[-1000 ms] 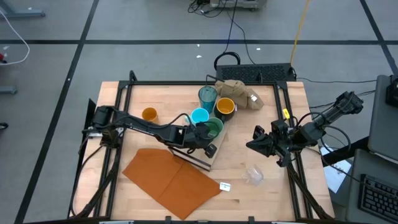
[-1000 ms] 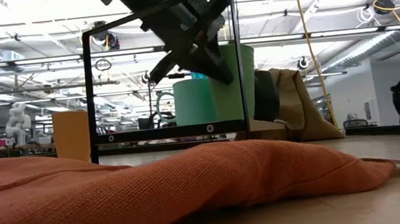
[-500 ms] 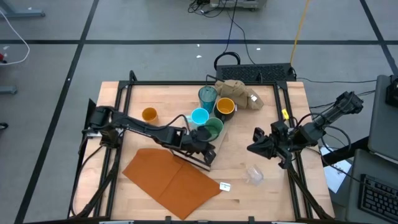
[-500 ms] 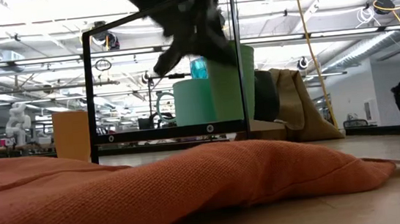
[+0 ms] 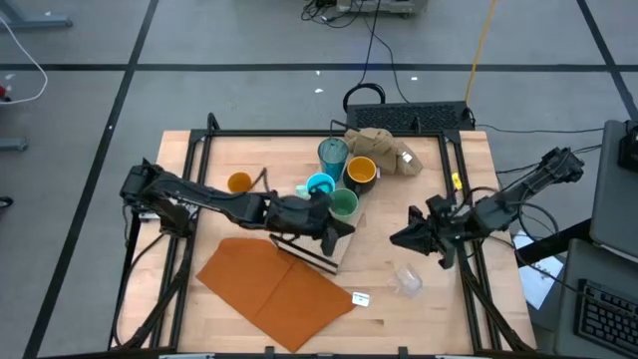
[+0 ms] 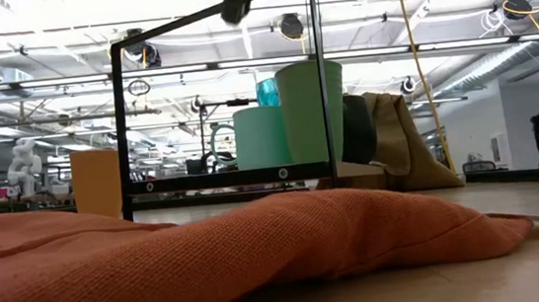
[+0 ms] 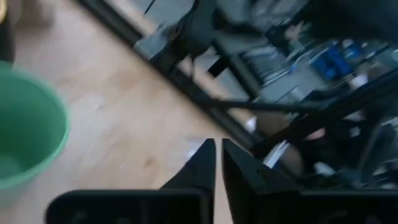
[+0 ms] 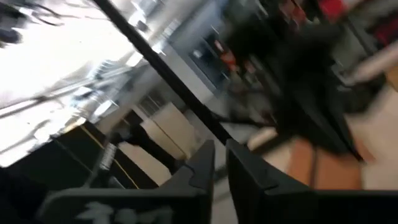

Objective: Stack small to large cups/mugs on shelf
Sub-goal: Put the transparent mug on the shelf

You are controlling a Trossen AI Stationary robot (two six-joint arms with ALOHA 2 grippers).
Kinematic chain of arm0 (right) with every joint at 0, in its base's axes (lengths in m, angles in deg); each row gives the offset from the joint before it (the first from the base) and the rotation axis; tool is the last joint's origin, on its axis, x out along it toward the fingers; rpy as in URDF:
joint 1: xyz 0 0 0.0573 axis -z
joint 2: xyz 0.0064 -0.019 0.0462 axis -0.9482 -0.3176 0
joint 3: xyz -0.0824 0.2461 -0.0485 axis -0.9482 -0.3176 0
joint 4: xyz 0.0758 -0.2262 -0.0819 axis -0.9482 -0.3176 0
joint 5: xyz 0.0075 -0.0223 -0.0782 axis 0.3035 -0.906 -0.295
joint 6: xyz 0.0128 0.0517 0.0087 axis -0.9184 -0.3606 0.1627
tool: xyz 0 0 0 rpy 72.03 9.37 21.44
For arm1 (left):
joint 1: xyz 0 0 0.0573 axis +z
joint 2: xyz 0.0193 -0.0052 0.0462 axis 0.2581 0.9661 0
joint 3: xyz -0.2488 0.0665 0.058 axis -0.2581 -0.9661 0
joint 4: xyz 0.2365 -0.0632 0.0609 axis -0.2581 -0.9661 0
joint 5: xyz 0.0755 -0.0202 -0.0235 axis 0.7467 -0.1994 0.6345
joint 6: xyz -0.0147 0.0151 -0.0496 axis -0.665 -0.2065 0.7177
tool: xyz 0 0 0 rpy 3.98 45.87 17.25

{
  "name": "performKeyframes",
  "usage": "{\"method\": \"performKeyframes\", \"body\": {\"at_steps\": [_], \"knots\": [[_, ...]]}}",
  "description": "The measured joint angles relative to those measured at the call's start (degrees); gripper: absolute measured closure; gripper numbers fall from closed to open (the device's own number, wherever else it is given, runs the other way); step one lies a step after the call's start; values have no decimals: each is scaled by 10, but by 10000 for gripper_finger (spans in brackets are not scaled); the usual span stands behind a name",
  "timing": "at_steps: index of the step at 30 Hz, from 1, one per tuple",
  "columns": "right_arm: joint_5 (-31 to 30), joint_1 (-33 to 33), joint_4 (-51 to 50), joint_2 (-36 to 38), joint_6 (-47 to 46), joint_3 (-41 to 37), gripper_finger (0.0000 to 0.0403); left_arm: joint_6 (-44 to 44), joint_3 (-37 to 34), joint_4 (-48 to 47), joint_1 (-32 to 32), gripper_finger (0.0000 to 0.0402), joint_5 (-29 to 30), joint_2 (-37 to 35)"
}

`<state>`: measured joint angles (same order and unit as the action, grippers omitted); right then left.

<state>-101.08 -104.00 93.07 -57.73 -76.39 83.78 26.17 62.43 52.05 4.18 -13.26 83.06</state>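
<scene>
Left gripper (image 5: 344, 228), fingers pressed together and empty, hovers over the shelf (image 5: 329, 255); green cup (image 5: 343, 205) stands just behind it. Right gripper (image 5: 397, 240), likewise closed, waits well apart.

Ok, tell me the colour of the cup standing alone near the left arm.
Orange cup; the high view shows it best.

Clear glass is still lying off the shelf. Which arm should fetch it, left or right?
Probably right. The right tool hangs empty, fingers together, well above the clear glass. The left tool, also shut and empty, sits over the shelf by the green cup, farther from the glass.
</scene>
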Motion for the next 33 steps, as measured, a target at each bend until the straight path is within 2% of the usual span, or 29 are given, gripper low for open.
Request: {"method": "performKeyframes", "body": {"at_steps": [8, 14, 17, 20, 22, 25, 30, 33], "knots": [[39, 2, -160, -3, -173, 0, 259, 20, 0, 19, 12, 279, -95, -47], [161, 2, -217, -3, -286, 0, 179, 61, 0, 15, 9, 205, -166, -73], [242, 3, -259, -3, -319, 0, 159, 94, 0, 19, 7, 178, -247, -78], [311, 9, -325, -3, -333, 0, 155, 140, 0, 15, -3, 162, -326, -77], [345, 20, -367, -3, -325, 0, 157, 157, 0, 13, -17, 159, -346, -77], [388, 42, -421, -3, -280, 0, 162, 160, 0, 4, -35, 158, -343, -78], [447, 97, -476, -6, -154, 0, 169, 212, 0, 16, -50, 158, -300, -77], [473, 125, -500, -13, -71, 0, 169, 257, 0, 16, -62, 158, -247, -77]]}}
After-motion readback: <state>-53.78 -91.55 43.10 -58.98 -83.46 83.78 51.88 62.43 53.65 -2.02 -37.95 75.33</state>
